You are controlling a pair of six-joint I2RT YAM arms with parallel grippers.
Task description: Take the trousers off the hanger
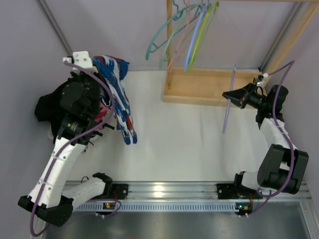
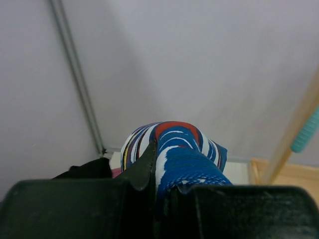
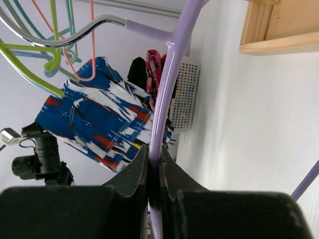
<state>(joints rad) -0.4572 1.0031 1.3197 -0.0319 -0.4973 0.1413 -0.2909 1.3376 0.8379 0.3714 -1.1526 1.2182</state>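
Observation:
My left gripper (image 1: pixel 92 64) is shut on the blue-and-white patterned trousers (image 1: pixel 119 102) and holds them in the air at the left; they hang down toward the table. In the left wrist view the cloth (image 2: pixel 179 154) bulges out between the fingers (image 2: pixel 142 164). My right gripper (image 1: pixel 230 95) is shut on the bare lilac hanger (image 1: pixel 229 102) at the right, clear of any garment. The right wrist view shows its bar (image 3: pixel 167 89) pinched between the jaws, and the patterned trousers (image 3: pixel 97 117) across the table. The black trousers (image 1: pixel 47 107) and the pink-red ones (image 1: pixel 104 110) lie under the left arm.
A wooden rack (image 1: pixel 209 87) stands at the back centre, with several empty coloured hangers (image 1: pixel 187 30) on its rail. Pale grey-white walls close in the back and both sides. An aluminium rail (image 1: pixel 164 191) with the arm bases runs along the near edge.

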